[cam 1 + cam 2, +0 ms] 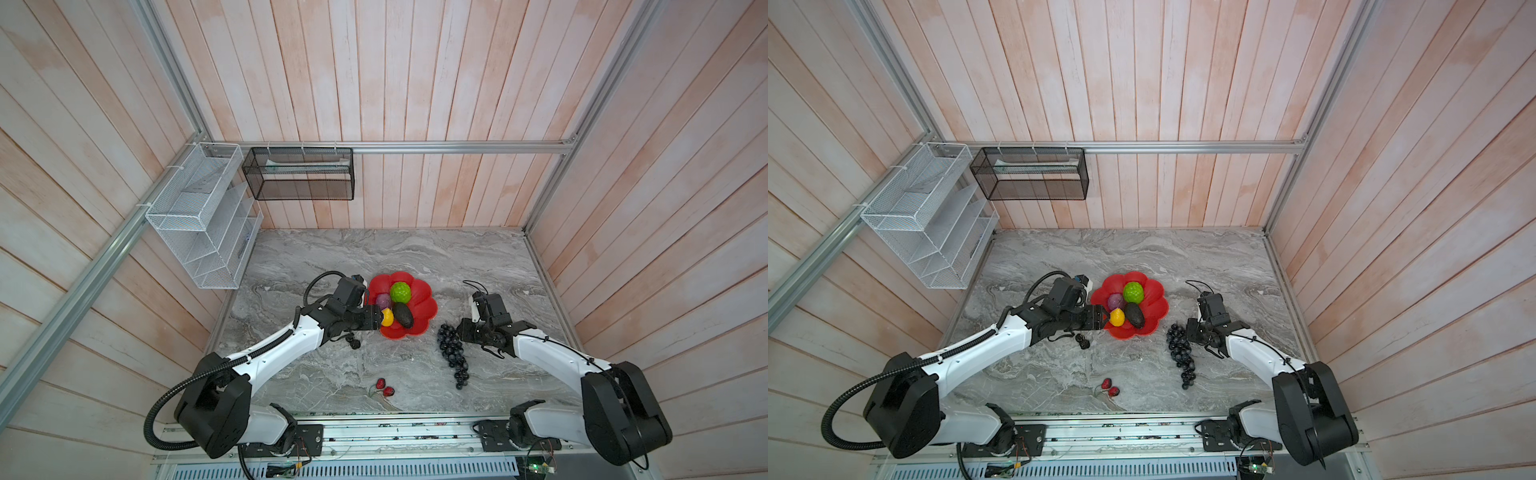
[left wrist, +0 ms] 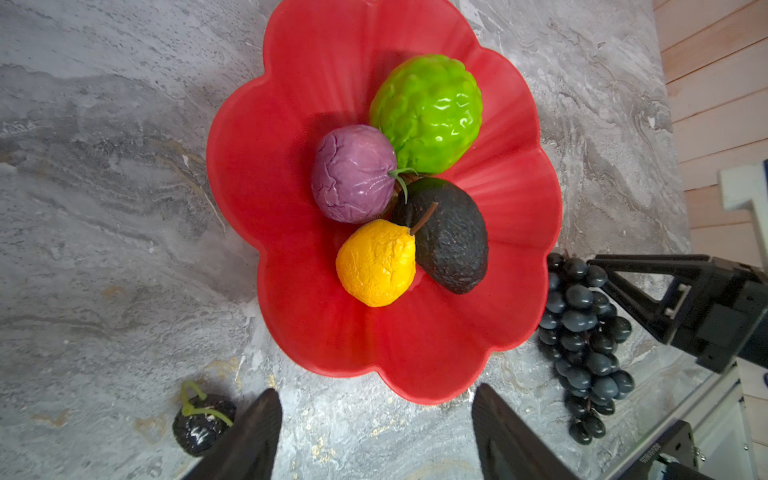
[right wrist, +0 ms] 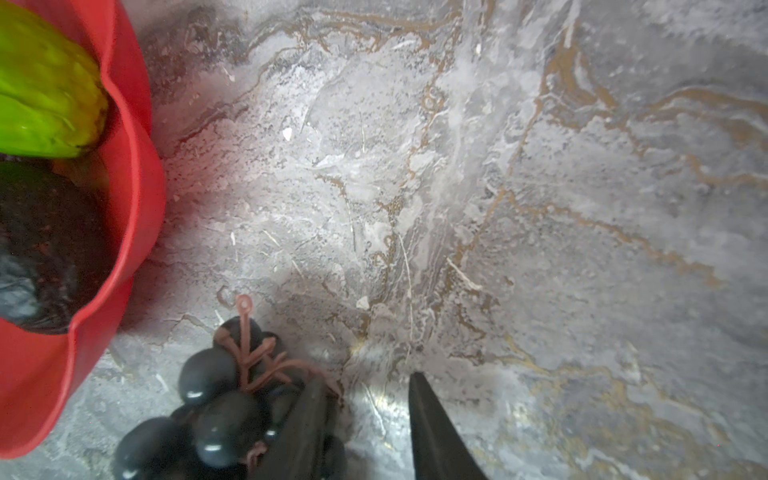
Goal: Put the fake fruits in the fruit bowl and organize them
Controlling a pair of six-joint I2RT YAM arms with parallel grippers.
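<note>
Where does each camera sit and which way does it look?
Left wrist: on the left arm, looking down into the fruit bowl; left fingers and the right gripper show.
Right wrist: on the right arm, low over the table, facing the grape bunch; right fingers show.
Both top views: high above the robot's base, looking down at the table; both arms show.
Shared: both wrist views catch fruit bowl, green fruit, avocado, grape bunch.

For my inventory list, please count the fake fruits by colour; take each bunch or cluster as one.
Green: 1, bumpy ball
Purple: 1, round fruit
Yellow: 1, lemon-like fruit
Red: 1, cherry pair
Dark: 3, avocado, grape bunch, berry cluster
Total: 7
</note>
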